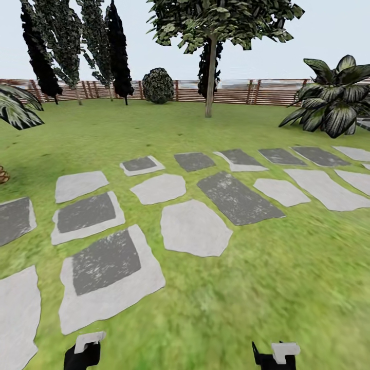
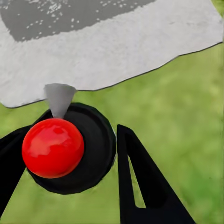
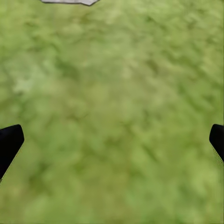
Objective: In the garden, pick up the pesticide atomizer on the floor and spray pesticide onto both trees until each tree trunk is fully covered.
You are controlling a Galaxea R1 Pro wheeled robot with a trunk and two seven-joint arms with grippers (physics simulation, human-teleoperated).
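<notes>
In the left wrist view the pesticide atomizer (image 2: 53, 148), a dark round bottle with a shiny red top and a grey nozzle, sits between the black fingers of my left gripper (image 2: 79, 135), which is shut on it. It hangs over grass beside a grey stepping stone (image 2: 116, 51). In the right wrist view my right gripper (image 3: 112, 140) is open over bare lawn, and just its two fingertips reach into the picture. Both arms peek in low in the head view, left (image 1: 85, 352) and right (image 1: 275, 354). One tree with a pale trunk (image 1: 210, 82) stands far ahead by the fence.
Several grey stepping stones (image 1: 192, 228) cross the lawn ahead. A brown slat fence (image 1: 231, 91) closes the back. Black cone trees (image 1: 119, 49) and a round bush (image 1: 158, 86) stand at the back left, and a large dark-leaved plant (image 1: 334, 100) at the right.
</notes>
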